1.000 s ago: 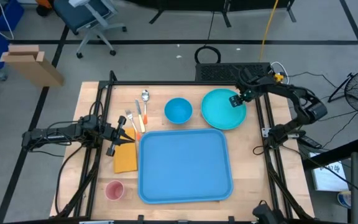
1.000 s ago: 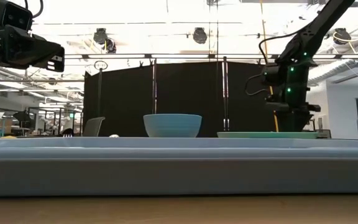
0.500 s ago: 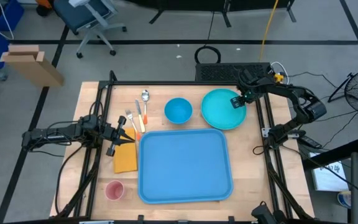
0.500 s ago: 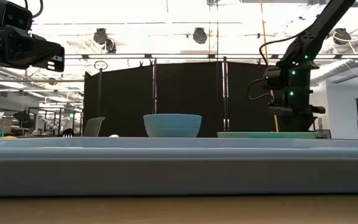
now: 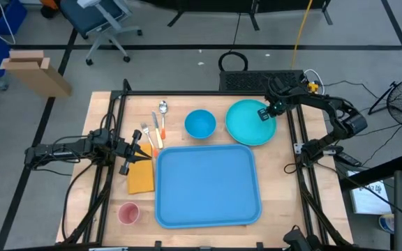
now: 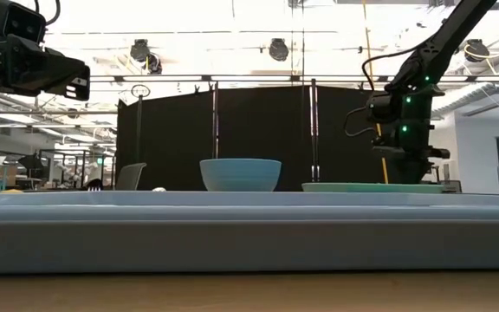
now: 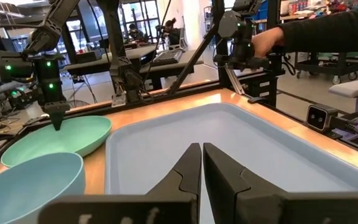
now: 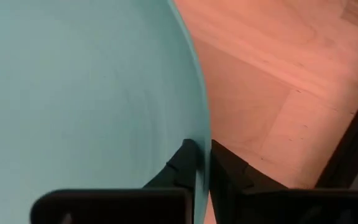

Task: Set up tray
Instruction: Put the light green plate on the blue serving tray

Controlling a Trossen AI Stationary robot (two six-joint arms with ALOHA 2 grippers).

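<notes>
I see large flat blue plastic tray at table centre, near front edge, nothing on it. At its 12 o'clock, round blue bowl; at 1 o'clock, round teal plate. My right gripper pinches that plate's rim, fingers closed on it. At tray's 9 o'clock, left gripper hovers, fingers together, gripping nothing, over orange napkin.

We can read no text, label, brand, number or sign in any of these views; nothing is legible.
</notes>
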